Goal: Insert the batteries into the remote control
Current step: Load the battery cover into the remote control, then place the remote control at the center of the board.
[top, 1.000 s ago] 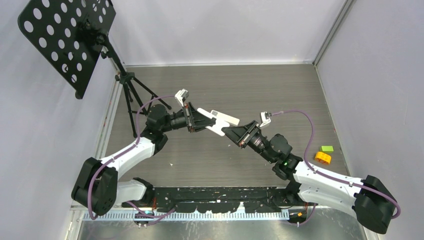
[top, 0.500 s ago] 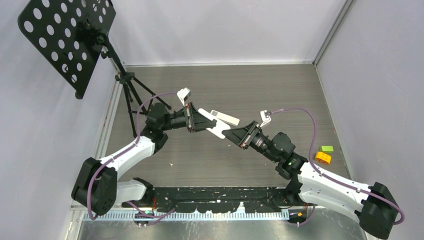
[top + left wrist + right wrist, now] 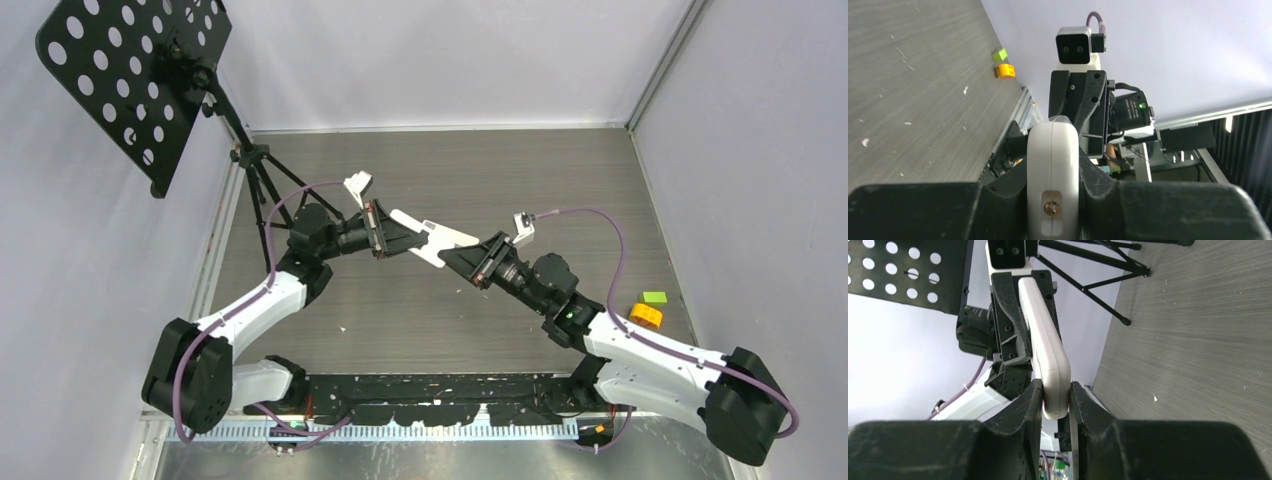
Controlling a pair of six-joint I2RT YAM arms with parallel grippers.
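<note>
**Held at both ends, mid-air**

Frame centre: I've got the L gripper (image 3: 410,241) clamped on one end of the white remote control (image 3: 436,236) and the R gripper (image 3: 452,257) pinching the other. It's prob. braced this way so I can work the cover. No batteries visible in any view. Vs a sec ago, the pair's drifted slightly up-left.

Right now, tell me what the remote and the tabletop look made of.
The remote: probably moulded plastic, white, smooth satin shell with rounded edges and a fine seam. The tabletop: likely laminate or wood-look board, matte grey, streaky grain lines.
</note>
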